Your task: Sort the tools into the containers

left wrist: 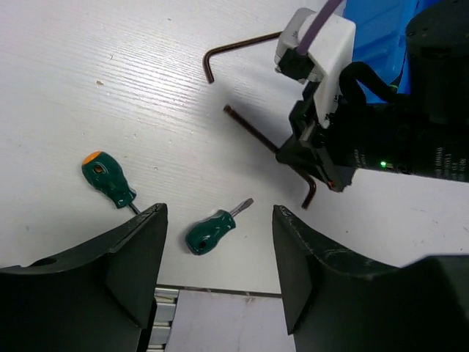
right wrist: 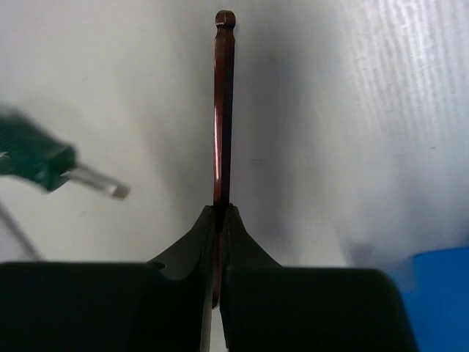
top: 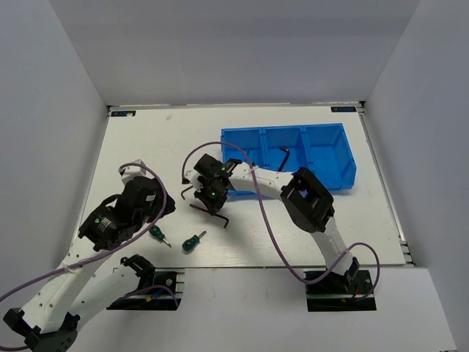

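Observation:
My right gripper point(right wrist: 222, 209) is shut on a dark L-shaped hex key point(right wrist: 223, 110), low over the table left of the blue bin point(top: 326, 158); the top view shows the gripper point(top: 212, 201) and the key point(top: 217, 214). A second hex key point(left wrist: 234, 53) lies just to its left point(top: 185, 191). A dark L-shaped tool point(top: 284, 156) lies in the bin's middle compartment. Two stubby green-handled screwdrivers point(left wrist: 108, 177) point(left wrist: 209, 231) lie near the front edge. My left gripper point(left wrist: 220, 216) is open and empty above them. The thin screwdrivers do not show.
The table's front edge point(left wrist: 220, 290) runs just below the green screwdrivers. The right arm point(top: 308, 198) stretches across in front of the bin. Grey walls enclose the table on three sides.

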`<action>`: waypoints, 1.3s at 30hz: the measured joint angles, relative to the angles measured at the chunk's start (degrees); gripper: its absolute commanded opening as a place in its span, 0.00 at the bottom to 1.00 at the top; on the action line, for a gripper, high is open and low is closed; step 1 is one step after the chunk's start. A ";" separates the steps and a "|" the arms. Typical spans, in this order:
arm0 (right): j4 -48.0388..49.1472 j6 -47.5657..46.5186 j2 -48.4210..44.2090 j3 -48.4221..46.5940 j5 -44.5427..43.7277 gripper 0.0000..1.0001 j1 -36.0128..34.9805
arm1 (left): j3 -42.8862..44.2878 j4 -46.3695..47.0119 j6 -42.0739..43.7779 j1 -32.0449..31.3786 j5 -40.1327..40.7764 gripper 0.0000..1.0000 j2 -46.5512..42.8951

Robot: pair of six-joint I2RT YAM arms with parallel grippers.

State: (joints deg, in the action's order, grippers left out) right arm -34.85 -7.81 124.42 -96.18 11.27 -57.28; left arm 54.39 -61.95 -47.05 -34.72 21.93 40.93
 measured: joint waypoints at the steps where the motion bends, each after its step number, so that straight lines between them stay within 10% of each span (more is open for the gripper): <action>1: -1.92 0.17 0.00 -0.83 2.71 0.00 0.57 | 0.00 0.00 -0.09 0.00 0.33 0.69 -0.33; 11: -7.50 2.84 -13.92 -5.97 14.86 0.00 11.21 | -0.26 2.12 -1.01 0.00 4.11 0.57 0.39; 32: -3.30 4.85 -27.61 8.87 -7.41 0.01 34.56 | 3.45 23.10 20.70 3.06 1.49 0.69 39.30; 35: -2.84 4.85 -25.73 8.90 -6.60 0.42 36.22 | 4.04 25.44 23.96 4.11 0.83 0.69 44.02; 39: -2.67 4.52 -23.41 9.14 -4.09 0.54 38.21 | 5.86 26.84 28.22 5.68 -0.42 0.68 50.84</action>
State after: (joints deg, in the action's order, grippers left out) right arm -37.52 -3.29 101.01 -87.05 7.18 -19.07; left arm 60.25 -35.11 -18.83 -29.04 21.52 91.77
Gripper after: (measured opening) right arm 0.516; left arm 0.688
